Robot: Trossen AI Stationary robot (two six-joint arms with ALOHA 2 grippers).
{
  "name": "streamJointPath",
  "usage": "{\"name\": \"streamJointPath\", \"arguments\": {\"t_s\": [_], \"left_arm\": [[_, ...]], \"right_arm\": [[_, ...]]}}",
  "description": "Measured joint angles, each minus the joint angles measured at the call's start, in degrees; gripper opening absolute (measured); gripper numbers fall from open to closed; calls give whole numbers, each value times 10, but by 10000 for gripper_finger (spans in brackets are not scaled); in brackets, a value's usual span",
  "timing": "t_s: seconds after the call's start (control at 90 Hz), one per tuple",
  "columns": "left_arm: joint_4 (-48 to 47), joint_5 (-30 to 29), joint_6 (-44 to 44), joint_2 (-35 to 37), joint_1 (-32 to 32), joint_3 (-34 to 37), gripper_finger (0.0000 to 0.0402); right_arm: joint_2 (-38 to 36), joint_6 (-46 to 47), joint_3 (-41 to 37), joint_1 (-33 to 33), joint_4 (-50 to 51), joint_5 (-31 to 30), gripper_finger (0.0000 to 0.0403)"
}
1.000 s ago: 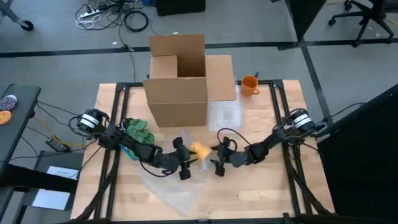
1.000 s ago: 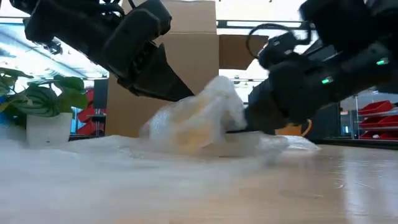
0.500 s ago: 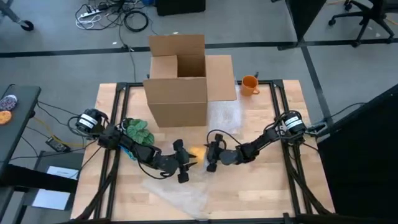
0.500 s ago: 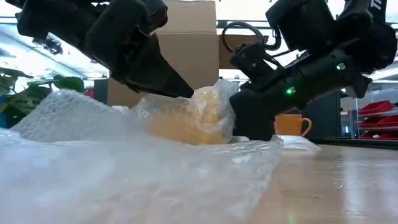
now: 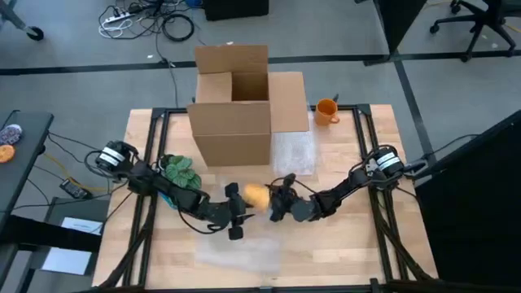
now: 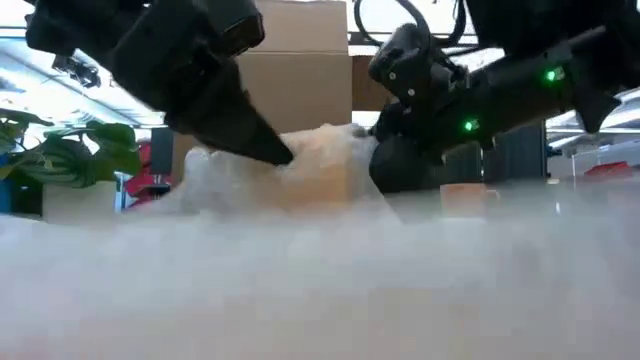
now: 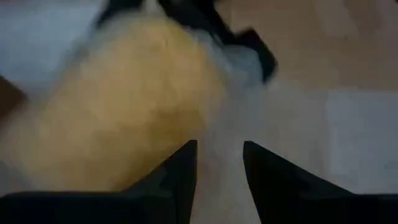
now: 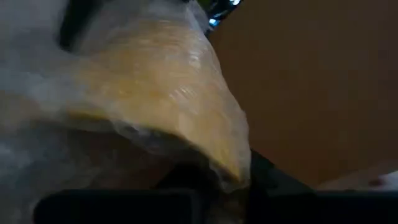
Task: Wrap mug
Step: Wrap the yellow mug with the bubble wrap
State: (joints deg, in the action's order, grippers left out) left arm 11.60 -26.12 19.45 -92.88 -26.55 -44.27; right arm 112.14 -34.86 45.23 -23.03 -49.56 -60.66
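**Both arms converged on a half-wrapped mug at mid-table**

Left arm stretched low from the table's left edge toward the centre, left tool (image 5: 234,213) just beside the yellow mug (image 5: 256,194). Right arm reaching in from the right edge, right tool (image 5: 279,205) on the mug's opposite side. Mug lying in front of the cardboard box (image 5: 232,104), swathed in clear bubble wrap (image 6: 250,170).

High view: bubble wrap sheet trailing over the wooden table (image 5: 350,244) toward its near edge; second orange mug (image 5: 326,110) standing at the far right corner; green plant (image 5: 181,171) near the left arm.

Low view: wrap billowing across the foreground, hiding the table surface.

Left wrist view: fingers (image 7: 180,177) slightly parted over wrap, grip indeterminate.

Right wrist view: wrapped mug filling the frame, fingers hidden; cannot tell their spread.
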Motion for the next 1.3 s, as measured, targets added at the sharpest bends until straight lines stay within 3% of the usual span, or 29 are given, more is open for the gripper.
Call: {"name": "streamJointPath", "arguments": {"t_s": [0.133,0.233,0.522,0.767,1.022,1.211,1.3], "left_arm": [[-49,15,48,7,-27,0,117],[-71,7,84,2,-39,0,117],[-68,16,190,-17,-45,80,117],[-51,20,246,-4,-46,131,117],[-85,53,175,31,-45,99,117],[-65,-55,74,45,-19,66,117],[-21,-58,42,23,13,66,117]], "right_arm": [[-4,-129,0,0,-8,-51,16],[-4,-253,0,0,-17,-55,15],[-3,-589,-1,-7,-12,33,19],[2,-601,10,-12,36,61,20],[2,-592,10,10,-9,50,19],[3,-577,10,29,-15,44,19],[3,-579,10,35,-15,46,19]]}}
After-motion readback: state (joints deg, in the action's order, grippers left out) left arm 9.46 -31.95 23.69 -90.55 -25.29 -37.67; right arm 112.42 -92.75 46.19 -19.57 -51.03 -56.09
